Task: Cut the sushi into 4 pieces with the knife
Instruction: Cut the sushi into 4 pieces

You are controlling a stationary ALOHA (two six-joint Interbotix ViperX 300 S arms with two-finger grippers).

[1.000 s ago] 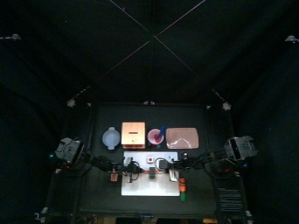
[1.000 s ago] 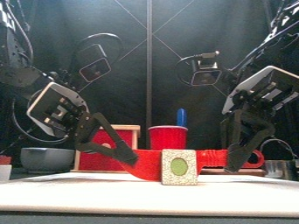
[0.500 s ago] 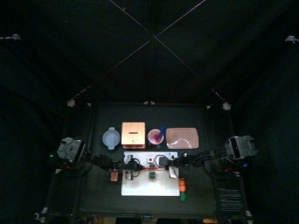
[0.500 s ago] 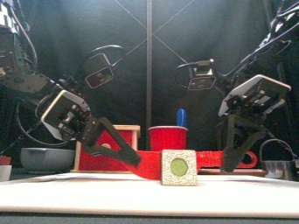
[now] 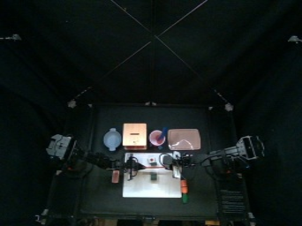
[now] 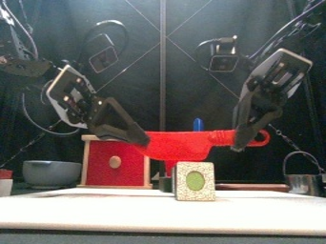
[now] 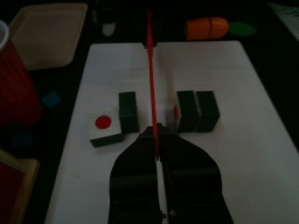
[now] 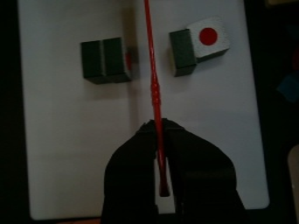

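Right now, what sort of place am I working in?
Probably a robot test booth staged as a toy kitchen: black curtains behind, a white cutting board carrying toy sushi pieces, and a red knife above it.

Board (image 5: 154, 183) sits front-middle on the table (image 5: 101, 199), sushi pieces (image 7: 197, 111) on it in two clumps with a gap between. Knife (image 6: 192, 146) hangs over that gap, left gripper (image 7: 156, 140) on one end, right gripper (image 8: 156, 133) on the other. Behind the board, left to right: bowl (image 5: 112, 139), box (image 5: 136, 137), cup (image 5: 154, 139), tray (image 5: 185, 139).
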